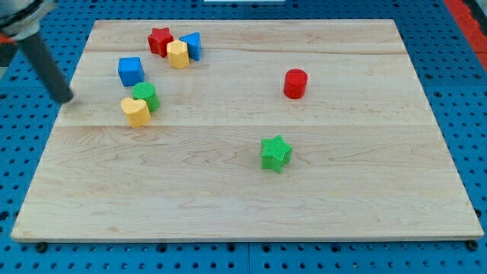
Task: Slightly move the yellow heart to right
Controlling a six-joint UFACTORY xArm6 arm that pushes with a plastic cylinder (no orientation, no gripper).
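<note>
The yellow heart (136,111) lies at the left of the wooden board (243,190), touching a green block (145,97) just above and to its right. My tip (66,99) is at the board's left edge, well left of the yellow heart and slightly above it, not touching any block. The dark rod slants up toward the view's top left corner.
A blue cube (130,71) sits above the green block. A red star (159,40), a yellow block (178,55) and a blue block (192,45) cluster at the top. A red cylinder (295,83) is right of centre. A green star (276,154) lies lower centre.
</note>
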